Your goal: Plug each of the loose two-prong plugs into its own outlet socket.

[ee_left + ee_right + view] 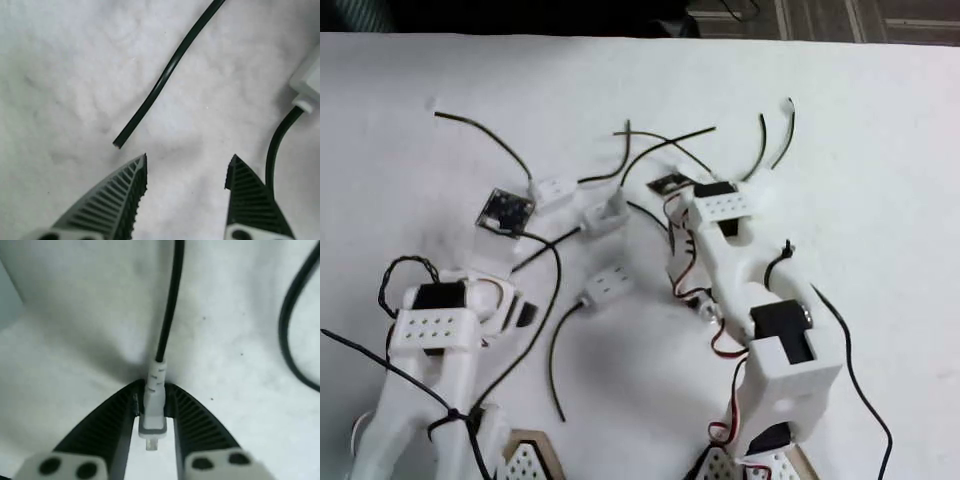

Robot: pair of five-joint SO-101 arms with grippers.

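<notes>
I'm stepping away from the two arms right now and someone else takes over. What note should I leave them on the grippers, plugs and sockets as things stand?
Left gripper: jaws open, empty, above the table beside a loose cord end.
Right gripper: jaws shut on a white plug, with its black cord leading away.
On the table: a lone white piece with a cord lies between the arms. Behind it, a left piece and a middle piece lie close together.
Done: I cannot tell whether the left and middle pieces each have a plug seated in a socket.
Left: seat the held plug, then any other loose ones.
</notes>
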